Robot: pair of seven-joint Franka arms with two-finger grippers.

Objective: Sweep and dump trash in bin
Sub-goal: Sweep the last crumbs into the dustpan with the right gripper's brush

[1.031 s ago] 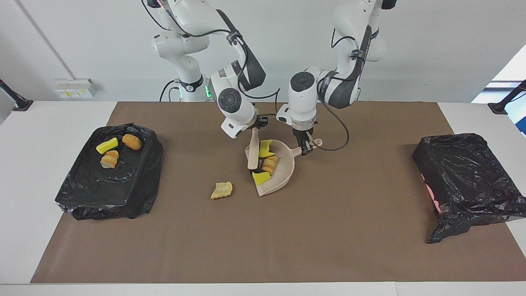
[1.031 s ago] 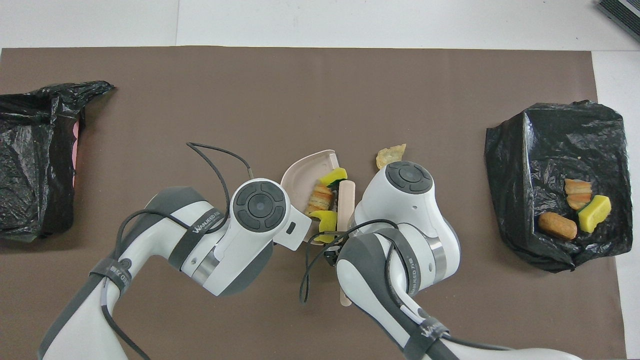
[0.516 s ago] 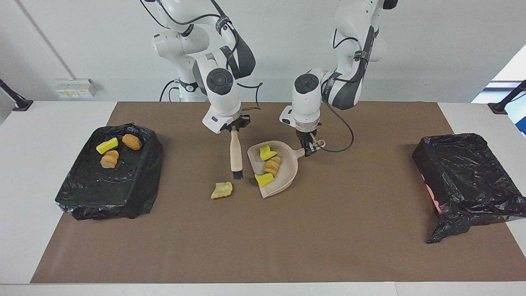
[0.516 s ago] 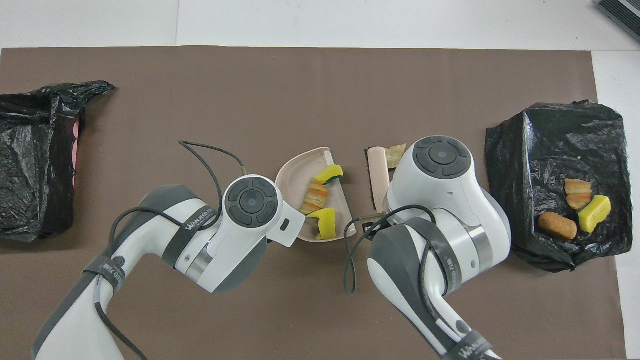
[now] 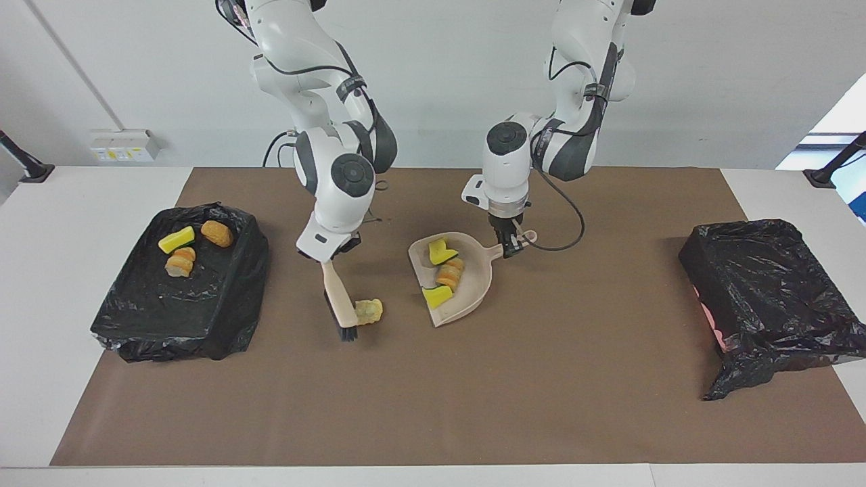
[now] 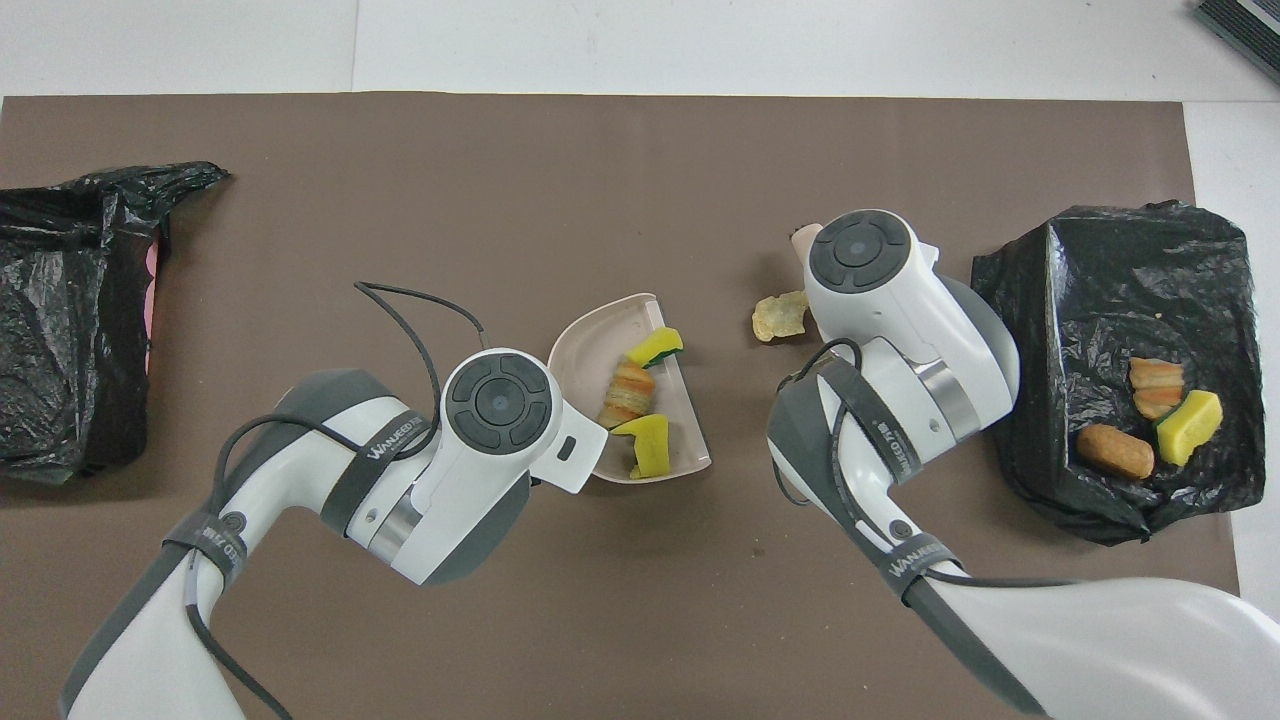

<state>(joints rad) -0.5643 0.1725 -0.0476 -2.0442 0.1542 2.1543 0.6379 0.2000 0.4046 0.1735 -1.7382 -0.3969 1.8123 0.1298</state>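
Beside brush [image 5: 340,304] below right fingers [image 5: 329,251], loose chunk [image 5: 369,310].

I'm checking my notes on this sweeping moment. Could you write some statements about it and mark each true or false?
1. The dustpan holds three scraps. True.
2. The brush lies loose on the mat. False: the right tool holds its handle.
3. One pale scrap sits on the mat beside the brush's bristles. True.
4. The bin at the right arm's end has nothing in it. False: it holds scraps.
5. The left tool grips the dustpan's handle. True.
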